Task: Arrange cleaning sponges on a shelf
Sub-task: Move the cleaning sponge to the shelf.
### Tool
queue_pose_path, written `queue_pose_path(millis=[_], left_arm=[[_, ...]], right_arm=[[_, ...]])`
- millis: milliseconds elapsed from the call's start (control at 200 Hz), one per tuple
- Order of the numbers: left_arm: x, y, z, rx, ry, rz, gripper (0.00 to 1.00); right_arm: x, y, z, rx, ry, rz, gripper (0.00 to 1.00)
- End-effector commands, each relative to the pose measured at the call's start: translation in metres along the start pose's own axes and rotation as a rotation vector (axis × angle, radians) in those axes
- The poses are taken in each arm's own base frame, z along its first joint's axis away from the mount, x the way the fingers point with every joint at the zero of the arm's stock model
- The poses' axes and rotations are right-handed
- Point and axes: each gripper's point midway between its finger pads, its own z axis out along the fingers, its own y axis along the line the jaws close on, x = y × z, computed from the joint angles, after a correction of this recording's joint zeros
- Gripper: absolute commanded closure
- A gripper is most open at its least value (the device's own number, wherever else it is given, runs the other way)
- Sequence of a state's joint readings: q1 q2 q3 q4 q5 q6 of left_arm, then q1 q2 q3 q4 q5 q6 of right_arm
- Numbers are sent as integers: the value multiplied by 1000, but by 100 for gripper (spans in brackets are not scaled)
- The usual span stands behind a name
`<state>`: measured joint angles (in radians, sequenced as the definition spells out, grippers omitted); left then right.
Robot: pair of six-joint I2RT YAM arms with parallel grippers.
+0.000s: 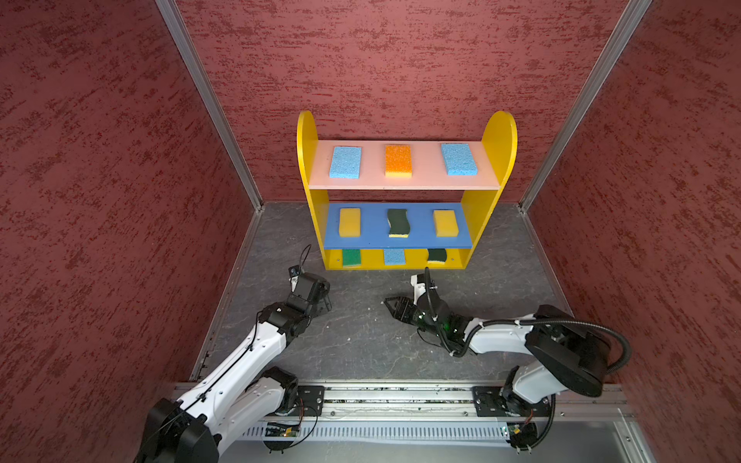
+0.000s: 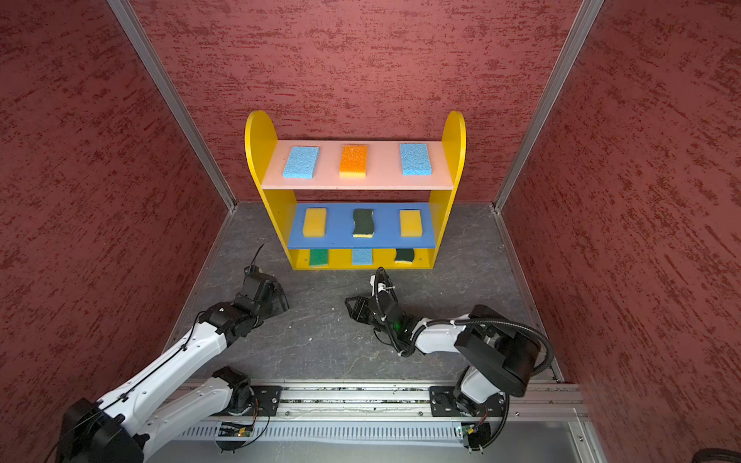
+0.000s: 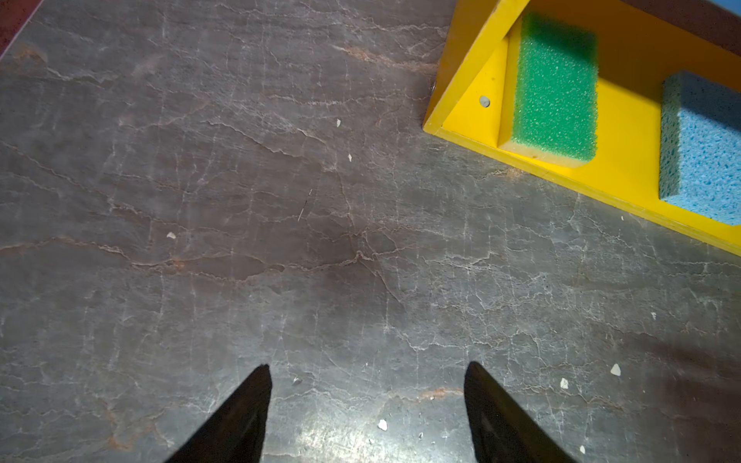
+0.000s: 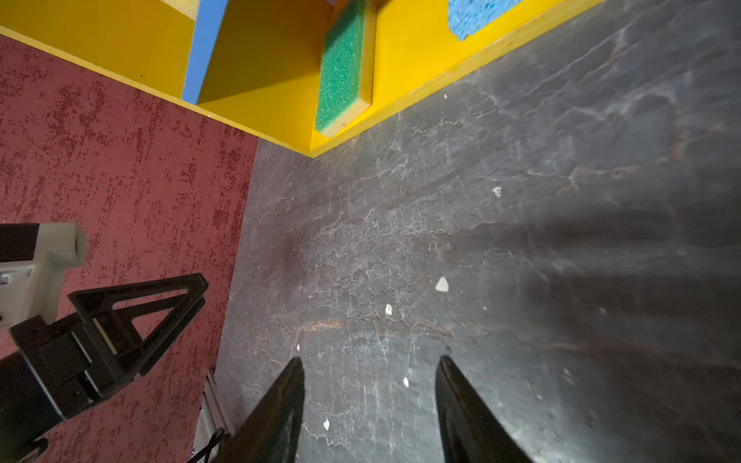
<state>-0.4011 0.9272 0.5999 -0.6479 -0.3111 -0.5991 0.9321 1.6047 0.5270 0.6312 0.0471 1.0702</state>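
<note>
The shelf (image 1: 499, 140) stands against the back wall in both top views, with all the cleaning sponges on it. On the pink top board lie a light blue (image 1: 345, 162), an orange-topped (image 1: 398, 160) and a light blue sponge (image 1: 459, 159). The blue middle board carries a yellow (image 1: 349, 222), a dark green wavy (image 1: 397, 223) and a yellow one (image 1: 446, 223). The bottom board holds a bright green (image 3: 555, 84), a light blue (image 3: 705, 148) and a dark green one (image 1: 437, 255). My left gripper (image 3: 367, 366) and right gripper (image 4: 369, 360) hover open and empty over the floor before the shelf.
Red textured walls (image 1: 100, 200) close in the left, right and back sides. The grey stone-look floor (image 1: 361, 332) carries small white crumbs. An aluminium rail (image 1: 401, 395) with both arm bases runs along the front edge. The two grippers hover side by side, a short gap apart.
</note>
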Motion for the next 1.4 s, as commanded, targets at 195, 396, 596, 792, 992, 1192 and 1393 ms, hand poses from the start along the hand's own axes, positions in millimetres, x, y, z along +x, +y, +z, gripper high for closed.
queue_pose_path(millis=[195,396,596,792,992,1192,1393], left_arm=[[-2,2,-2,29,8,-38,24],[-2,5,3,38,18,-64,25],[-4,7,5,43,20,-80,25],[-5,5,5,57,22,-88,25],[-7,7,5,53,15,-94,25],[-8,8,5,49,15,-99,25],[-6,10,8,39,19,-92,25]], right_arm=[[0,29,37,-121,-2,69,58],[2,28,59,-121,-1,68,68],[0,31,75,-143,-14,68,76],[-4,36,86,-186,-35,89,86],[-5,34,97,-200,-36,121,92],[-9,33,106,-211,-52,145,94],[-16,25,115,-195,-72,161,95]])
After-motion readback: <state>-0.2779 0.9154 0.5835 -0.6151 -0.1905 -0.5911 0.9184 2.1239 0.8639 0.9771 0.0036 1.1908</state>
